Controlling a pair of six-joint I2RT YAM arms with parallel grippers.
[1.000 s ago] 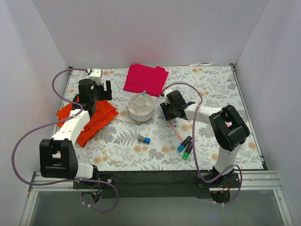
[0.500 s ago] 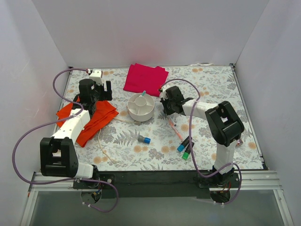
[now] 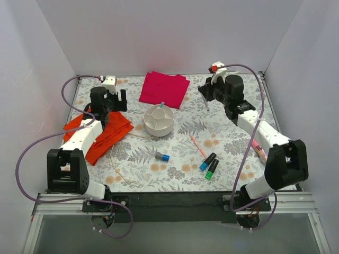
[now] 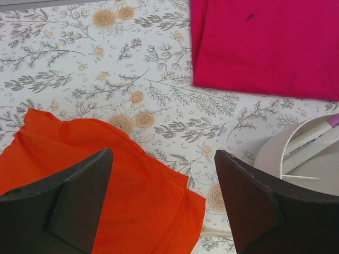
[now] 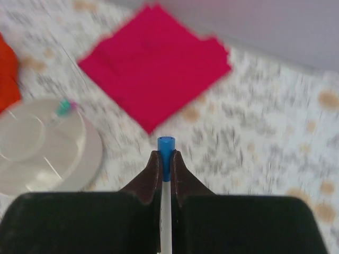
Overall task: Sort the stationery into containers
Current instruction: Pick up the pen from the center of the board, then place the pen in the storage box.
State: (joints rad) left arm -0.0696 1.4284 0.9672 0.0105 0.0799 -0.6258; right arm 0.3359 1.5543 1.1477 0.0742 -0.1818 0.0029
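Observation:
The round white dish point(image 3: 159, 120) sits mid-table with a pen in one compartment. It also shows in the left wrist view point(image 4: 304, 153) and the right wrist view point(image 5: 42, 151). My right gripper point(image 3: 205, 96) is raised at the back right. In its wrist view the right gripper point(image 5: 165, 159) is shut on a white pen with a blue cap point(image 5: 166, 144). A pink pen point(image 3: 197, 145), two black markers point(image 3: 207, 161) point(image 3: 212, 169), a grey-blue stub point(image 3: 161, 156) and a pink tube point(image 3: 259, 149) lie on the table. My left gripper point(image 3: 116, 100) point(image 4: 163, 153) is open over the orange cloth point(image 4: 106, 174).
A magenta folded cloth point(image 3: 163, 88) point(image 5: 156, 63) lies behind the dish. The orange cloth point(image 3: 103, 135) lies at the left under my left arm. A thin beige cord point(image 3: 119, 166) curls on the floral table cover. White walls close the back and both sides.
My right arm has swung from beside the dish up and back to the right. The pink tube at the right now shows. The left arm has not moved.

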